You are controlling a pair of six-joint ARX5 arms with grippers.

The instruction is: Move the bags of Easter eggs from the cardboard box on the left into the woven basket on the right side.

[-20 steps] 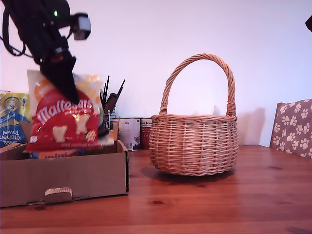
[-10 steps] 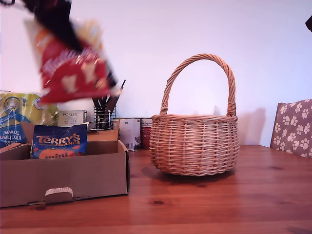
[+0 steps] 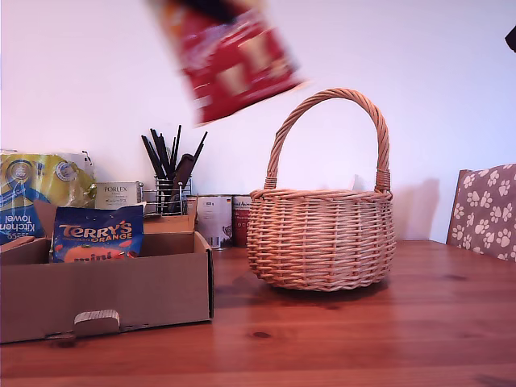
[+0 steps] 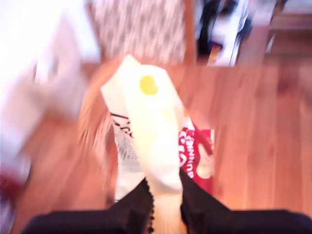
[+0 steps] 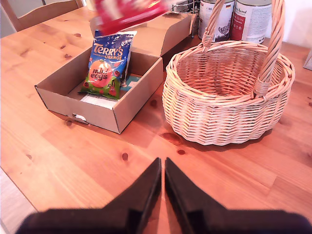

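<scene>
- My first gripper [image 4: 163, 195] has its dark jaws pinched on the top edge of the Maltesers bag [image 3: 230, 56], which hangs from them with its pale back side turned to the wrist camera.
- That red-and-white bag shows blurred, high in the air, above and just short of the woven basket [image 3: 321, 238] on the side toward the cardboard box [image 3: 105, 294].
- The basket stands upright on the wooden table [image 3: 363, 339], just beside the box and apart from it.
- A blue Terry's Orange bag [image 3: 98, 234] leans upright inside the box; the second wrist view shows something pale lying flat beneath it.
- My second gripper [image 5: 163, 187] hovers over bare tabletop in front of the basket, jaws pressed nearly together, holding nothing.
- Behind the basket stand two tins [image 3: 222, 218].
</scene>
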